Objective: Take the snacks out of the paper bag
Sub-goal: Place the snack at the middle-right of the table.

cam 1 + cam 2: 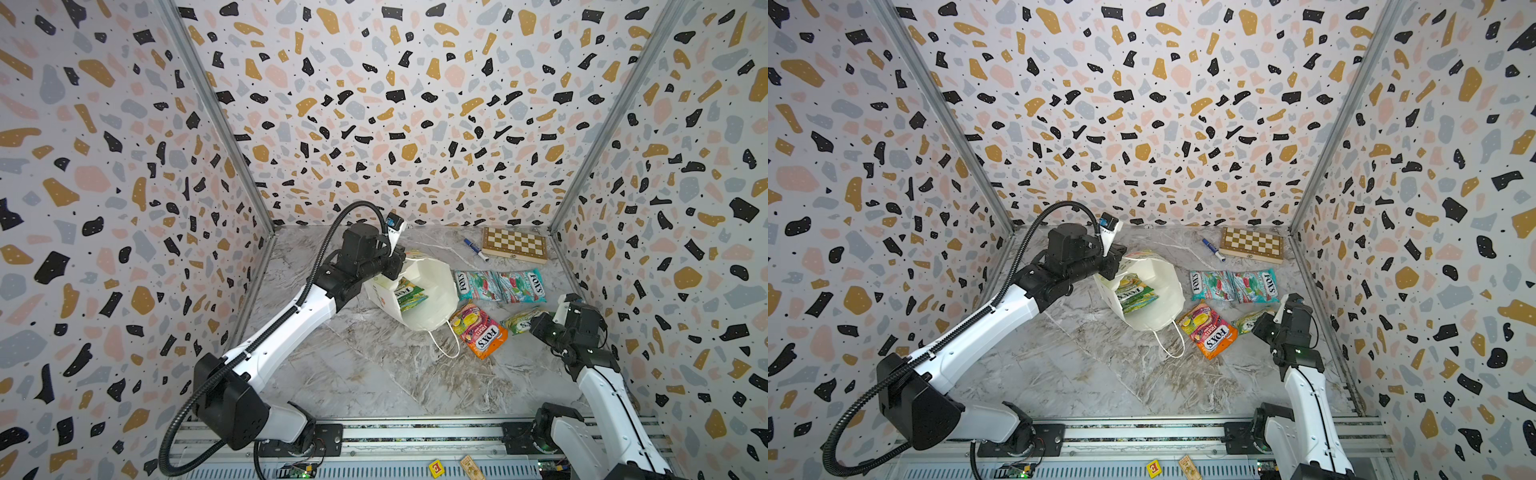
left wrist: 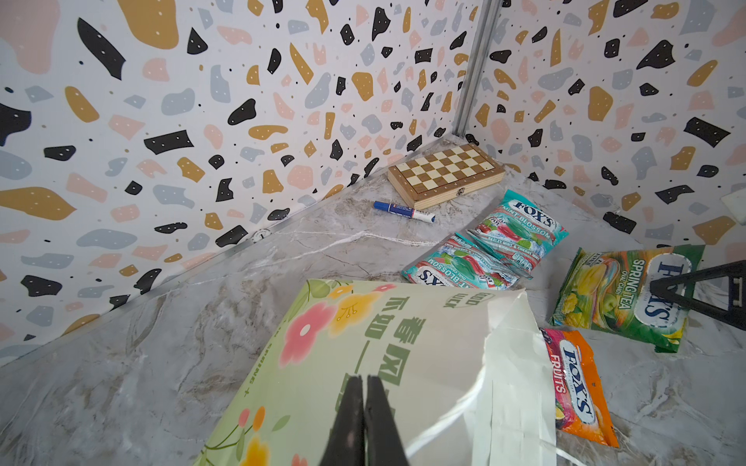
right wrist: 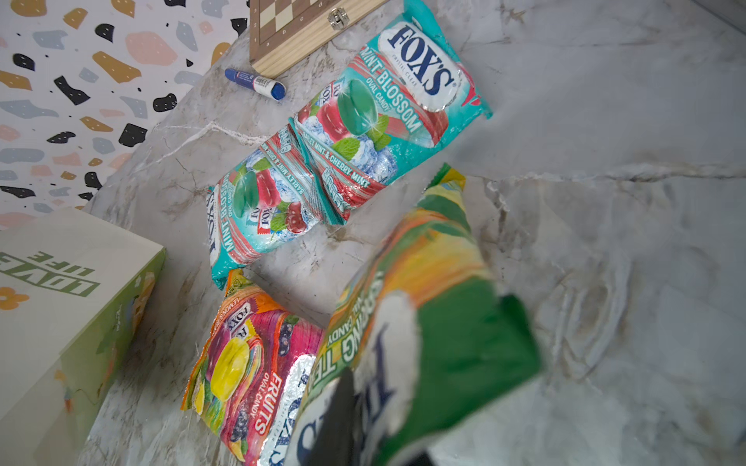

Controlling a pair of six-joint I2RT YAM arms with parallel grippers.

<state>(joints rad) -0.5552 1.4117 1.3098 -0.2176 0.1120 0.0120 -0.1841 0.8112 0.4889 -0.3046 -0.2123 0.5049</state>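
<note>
The white paper bag (image 1: 434, 286) leans tilted with its mouth facing the front, and a green-yellow pouch (image 1: 409, 295) shows inside it. My left gripper (image 2: 365, 381) is shut on the bag's printed rear panel (image 2: 363, 331). To the right of the bag, two teal snacks (image 1: 476, 286) (image 1: 521, 286) and an orange one (image 1: 480, 330) lie on the table. My right gripper (image 3: 381, 431) is low at the right with its fingers apart around another green pouch (image 3: 444, 282), which looks blurred there. In the left wrist view this pouch (image 2: 617, 294) is tilted up off the table.
A folded wooden chessboard (image 1: 515, 244) and a blue marker (image 1: 476, 249) lie at the back right near the wall. The bag's cord handle (image 1: 446, 345) trails onto the marble. Patterned walls close three sides. A metal rail (image 1: 415, 432) runs along the front.
</note>
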